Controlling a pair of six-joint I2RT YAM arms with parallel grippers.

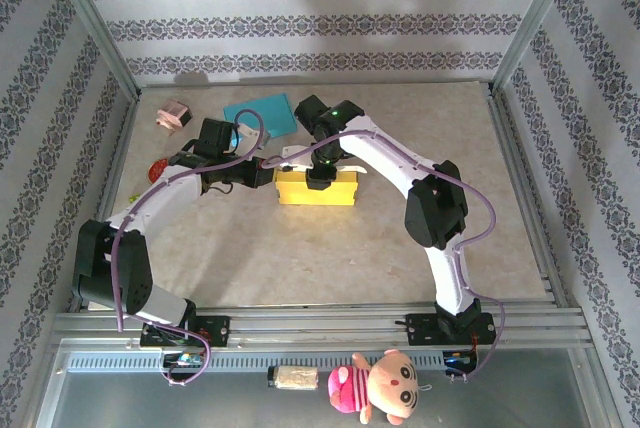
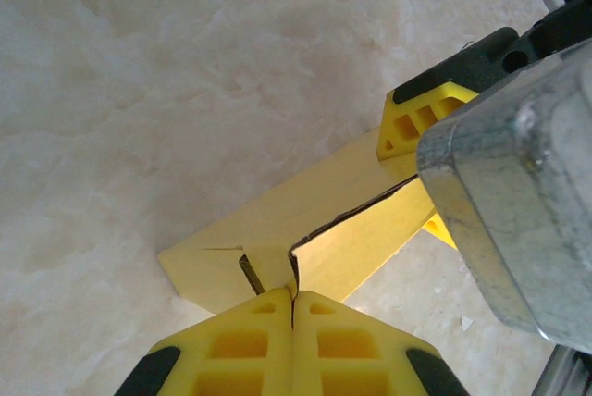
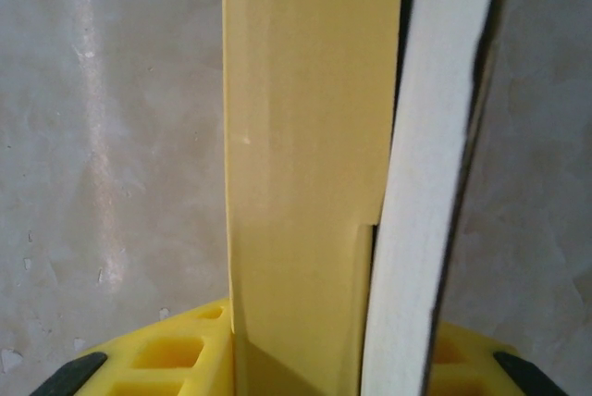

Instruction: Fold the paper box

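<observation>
The yellow paper box (image 1: pixel 340 194) stands on the marble table (image 1: pixel 420 128), about midway across. My left gripper (image 1: pixel 272 176) reaches in from the left and is shut on a thin flap edge at the box's left end (image 2: pixel 277 220); its yellow pads (image 2: pixel 250 331) meet with the card pinched between them. From above, my right gripper (image 1: pixel 319 178) is shut on the box, its jaws closed on a yellow wall (image 3: pixel 305 137) and a white-faced panel (image 3: pixel 430 183). One of its yellow fingers (image 2: pixel 416 118) shows in the left wrist view.
A teal flat item (image 1: pixel 262 113), a pink object (image 1: pixel 172 115) and a red object (image 1: pixel 157 170) lie at the back left. Metal frame rails (image 1: pixel 520 178) border the table. A plush doll (image 1: pixel 385 385) lies in front of the arm bases.
</observation>
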